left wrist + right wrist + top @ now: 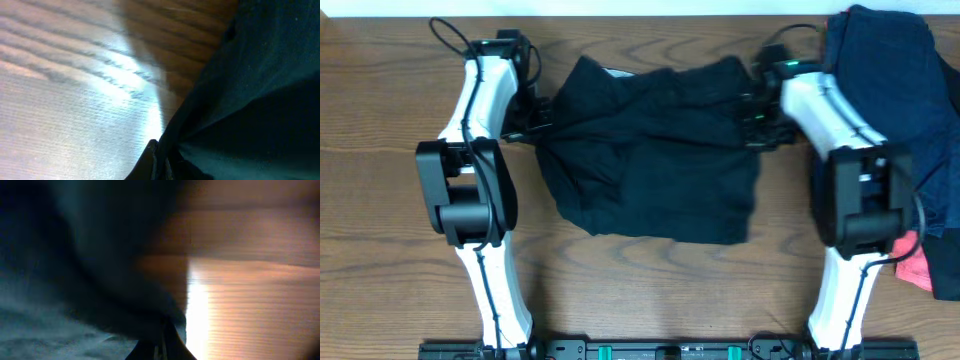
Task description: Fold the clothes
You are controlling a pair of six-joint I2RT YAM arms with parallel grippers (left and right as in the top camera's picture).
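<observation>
Shorts (650, 160): 1 black pair, spread out and crumpled on the far middle of the wooden table (380, 280), between the 2 arms. We note navy-blue garments (890, 70) heaped at the far right corner, just beside the right arm and apart from the shorts. 1 coral-pink garment (917, 265) shows at the right edge, nearer the front, just beside the navy heap.

Left gripper (542, 118) sits at the left edge of the shorts. In the left wrist view its fingertips (148, 159) are closed together, black fabric pinched between them, low over the wood.

Right gripper (752, 115) sits at the right edge of the shorts. The right wrist view is blurred, but we see the jaws closed with dark cloth gathered down into them.

White label (617, 72) peeks out at the far edge of the shorts. It is too small for us to read any writing on it.
</observation>
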